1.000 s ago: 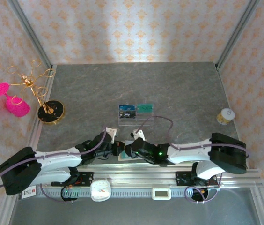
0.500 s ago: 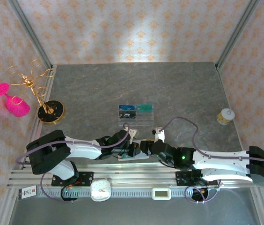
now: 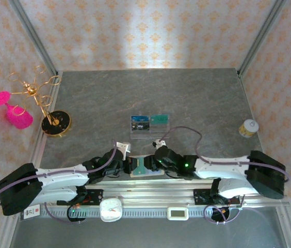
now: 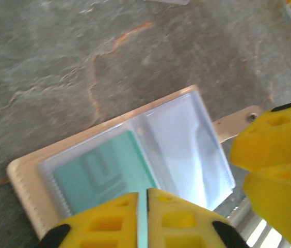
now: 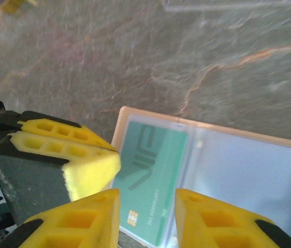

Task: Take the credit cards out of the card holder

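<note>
- Left wrist view: left gripper (image 4: 143,192) fingers are almost together with a thin teal sliver in the slit. Cannot tell whether it pinches the card or has let go.
- Just past the tips, teal credit card (image 4: 101,173) sits in the left sleeve of the card holder (image 4: 187,142). The holder lies open and flat; the right sleeve is pale, contents unclear.
- Snap tab (image 4: 233,122) sticks out at the holder's right end, next to the other arm's yellow fingers.
- Right wrist view: right gripper (image 5: 147,192) is released, fingers apart over the holder's near edge. Contact is unclear.
- Top view: holder lies between both grippers at the near edge of the table (image 3: 187,98). Clear tray (image 3: 149,135) stands farther back, apart from it.
</note>
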Controlling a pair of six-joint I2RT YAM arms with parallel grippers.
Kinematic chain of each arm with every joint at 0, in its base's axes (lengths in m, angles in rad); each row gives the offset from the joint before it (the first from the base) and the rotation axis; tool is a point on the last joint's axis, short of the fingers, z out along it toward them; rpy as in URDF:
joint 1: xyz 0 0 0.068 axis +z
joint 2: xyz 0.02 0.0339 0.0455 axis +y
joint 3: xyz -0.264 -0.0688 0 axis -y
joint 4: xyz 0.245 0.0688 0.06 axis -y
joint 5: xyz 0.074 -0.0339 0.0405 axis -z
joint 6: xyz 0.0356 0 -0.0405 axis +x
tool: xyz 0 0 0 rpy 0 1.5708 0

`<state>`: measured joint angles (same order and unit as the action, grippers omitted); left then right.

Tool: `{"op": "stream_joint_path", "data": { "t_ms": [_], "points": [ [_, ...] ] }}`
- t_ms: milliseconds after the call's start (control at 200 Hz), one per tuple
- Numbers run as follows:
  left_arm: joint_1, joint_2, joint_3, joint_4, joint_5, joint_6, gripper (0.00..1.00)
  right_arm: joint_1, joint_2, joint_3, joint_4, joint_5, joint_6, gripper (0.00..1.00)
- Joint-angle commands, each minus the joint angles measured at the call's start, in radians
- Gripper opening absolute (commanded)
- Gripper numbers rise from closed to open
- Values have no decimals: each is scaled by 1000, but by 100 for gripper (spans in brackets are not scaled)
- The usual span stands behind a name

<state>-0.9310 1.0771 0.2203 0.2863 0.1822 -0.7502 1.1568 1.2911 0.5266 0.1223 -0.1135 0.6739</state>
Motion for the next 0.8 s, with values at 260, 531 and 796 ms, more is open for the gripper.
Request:
{"op": "stream_joint_path", "data": {
  "t_ms": [260,531,796],
  "points": [
    [4,90,-12,-40,-73,47,18,-46,164,62,61,-194,-23,32],
    [4,108,-12,-30,-59,57,17,-47,223,69,79,-212,-25,32],
    [4,86,-21,-55,-71,68,16,-47,242,80,-50,-93,11,29]
  ]
}}
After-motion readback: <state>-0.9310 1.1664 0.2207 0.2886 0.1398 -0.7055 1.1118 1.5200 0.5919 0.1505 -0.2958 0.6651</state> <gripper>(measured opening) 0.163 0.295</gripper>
